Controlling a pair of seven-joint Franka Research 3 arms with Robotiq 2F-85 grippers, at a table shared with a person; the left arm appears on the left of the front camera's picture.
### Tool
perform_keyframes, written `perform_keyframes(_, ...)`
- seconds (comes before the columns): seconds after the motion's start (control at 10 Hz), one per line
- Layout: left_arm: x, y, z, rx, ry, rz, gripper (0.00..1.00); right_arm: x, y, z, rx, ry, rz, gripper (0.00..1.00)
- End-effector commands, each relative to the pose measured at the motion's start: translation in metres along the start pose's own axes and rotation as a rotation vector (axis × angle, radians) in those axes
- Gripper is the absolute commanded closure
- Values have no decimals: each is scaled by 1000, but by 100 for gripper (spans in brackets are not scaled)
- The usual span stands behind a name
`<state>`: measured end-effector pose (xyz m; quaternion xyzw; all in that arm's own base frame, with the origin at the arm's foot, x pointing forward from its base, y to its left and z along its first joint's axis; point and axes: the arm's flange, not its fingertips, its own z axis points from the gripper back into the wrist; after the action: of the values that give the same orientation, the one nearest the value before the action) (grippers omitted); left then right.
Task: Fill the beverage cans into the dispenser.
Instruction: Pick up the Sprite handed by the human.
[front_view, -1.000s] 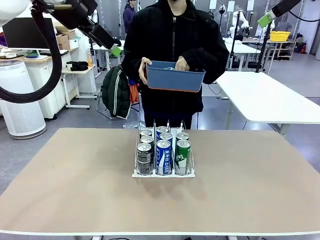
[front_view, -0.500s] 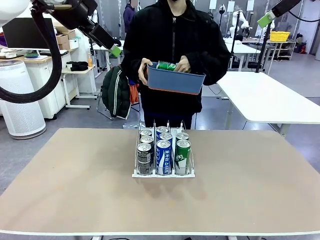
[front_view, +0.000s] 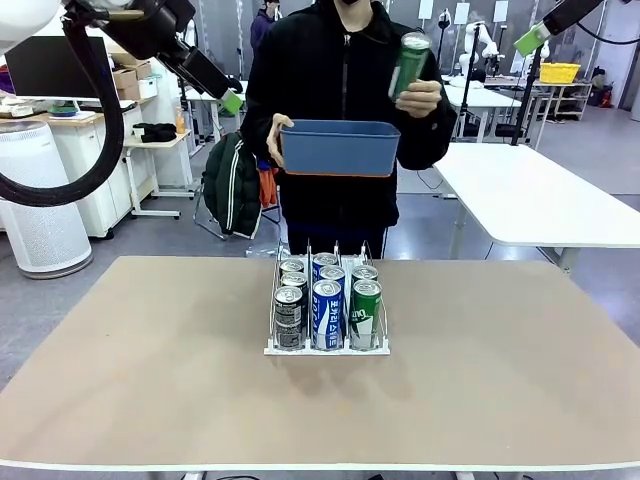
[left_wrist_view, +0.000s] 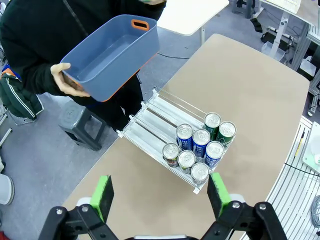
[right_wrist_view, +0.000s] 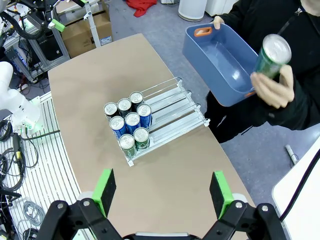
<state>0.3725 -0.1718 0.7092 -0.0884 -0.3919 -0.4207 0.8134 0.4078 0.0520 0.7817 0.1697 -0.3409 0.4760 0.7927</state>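
Person's hand (front_view: 421, 97) lifts green can (front_view: 409, 62) above tub (front_view: 340, 150); both tools (left_wrist_view: 160, 192) (right_wrist_view: 162, 187) spread apart.

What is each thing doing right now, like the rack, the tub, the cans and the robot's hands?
Clear-and-white wire dispenser rack: on the table, front part full, back of lanes bare.
Slim aluminium cans in the rack: eight, upright.
Green can: lifted in the person's hand.
Blue plastic tub: held up, empty.
Left hand: open, high above the table.
Right hand: open, high above the table.
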Motion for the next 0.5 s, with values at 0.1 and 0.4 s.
perform_keyframes(0.1,0,0,0,1,0,-2,0,0,0,-1,9,-6,-2,0)
perform_keyframes(0.4,0,0,0,1,0,-2,0,0,0,-1,9,-6,-2,0)
